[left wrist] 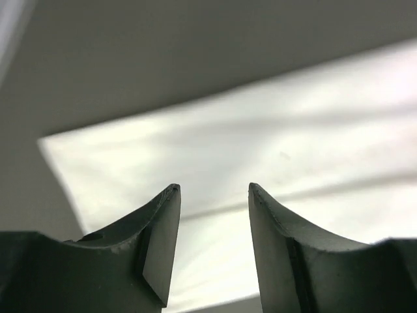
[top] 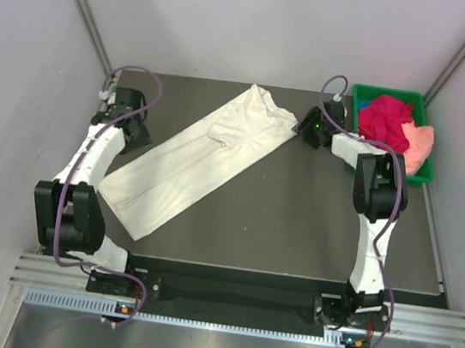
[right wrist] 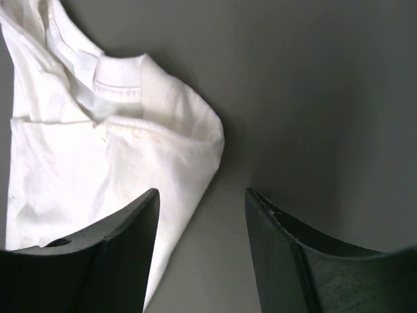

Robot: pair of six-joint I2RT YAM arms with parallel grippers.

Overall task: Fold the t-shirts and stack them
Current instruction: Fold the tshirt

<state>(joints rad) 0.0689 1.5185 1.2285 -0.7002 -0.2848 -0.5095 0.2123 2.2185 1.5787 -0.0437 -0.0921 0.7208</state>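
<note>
Top external view: the cream-white shirt (top: 204, 157) lies flat on the desk (top: 294, 226), folded lengthwise into a narrow strip. Its long axis runs diagonally, with the hem end toward the near left and the collar end pointing to the far right. My left pincer (top: 135, 130) stands at the strip's left edge near the hem end. Its fingers are released, with only cloth below them and nothing between them. My right pincer (top: 306, 131) stands just off the collar end, likewise released and empty. In the right wrist view, one finger sits over the shoulder corner and the other over bare desk. The magenta shirt (top: 385, 119) and the peach shirt (top: 421, 142) lie bunched in the green tray (top: 391, 93) at the far right, not yet folded. Hazards, in my judgement: closing on the corner may pinch only the top layer, and lifting would then open the lengthwise fold. If either pincer lifts ahead of the other, the strip may skew or wrinkle. Because the strip lies diagonally, an uneven pull along it could drag the cloth across the desk.
</note>
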